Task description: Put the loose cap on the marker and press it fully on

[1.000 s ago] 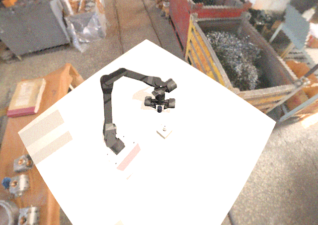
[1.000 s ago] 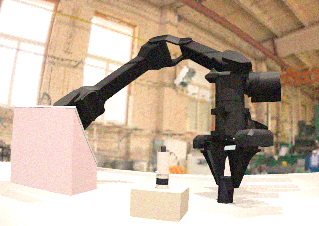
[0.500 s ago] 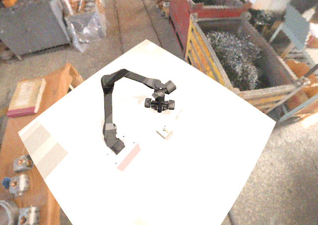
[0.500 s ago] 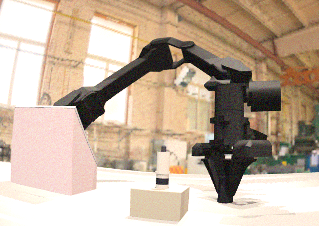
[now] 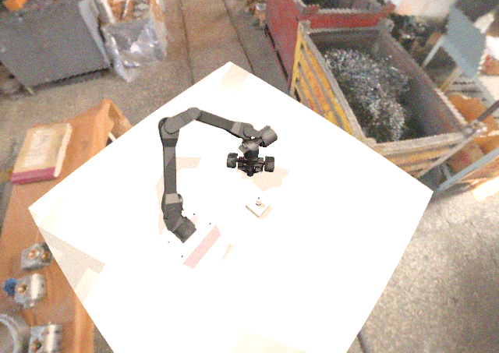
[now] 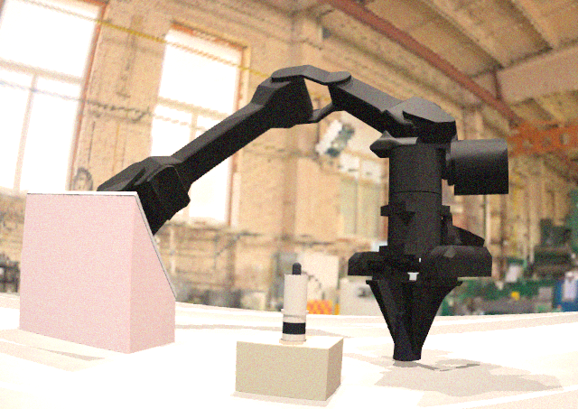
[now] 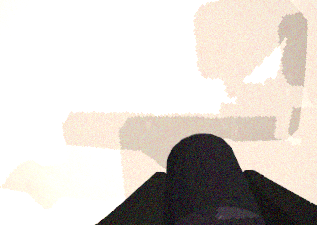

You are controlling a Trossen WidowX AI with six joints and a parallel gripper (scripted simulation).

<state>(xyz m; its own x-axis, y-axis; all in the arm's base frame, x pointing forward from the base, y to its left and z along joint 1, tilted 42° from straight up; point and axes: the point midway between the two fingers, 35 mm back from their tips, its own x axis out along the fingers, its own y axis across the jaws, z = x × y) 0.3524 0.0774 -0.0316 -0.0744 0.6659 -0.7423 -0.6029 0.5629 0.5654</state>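
In the exterior view the fingers (image 6: 406, 322) cover nearly all of the cap (image 6: 406, 354); only its foot shows by the table (image 6: 466, 348). In the wrist view the picture's lower edge cuts the cap (image 7: 204, 175) and both fingers. From the top, the marker (image 5: 257, 200) is too small to make out, and the cap is hidden under the gripper (image 5: 250, 173).

Surface finishes, matt throughout

Arm (image 6: 219, 144) and gripper (image 6: 406, 350): matt black, plastic-looking, faceted; cap (image 7: 206, 192): smooth dark, faint purplish sheen at end; marker (image 6: 294, 306): smooth white body, black band, matt; holder block (image 6: 286, 367): flat beige, untextured; table (image 5: 306, 236): plain white, blotchy tan patches; pink wedge (image 6: 88, 274): flat matt, no grain.
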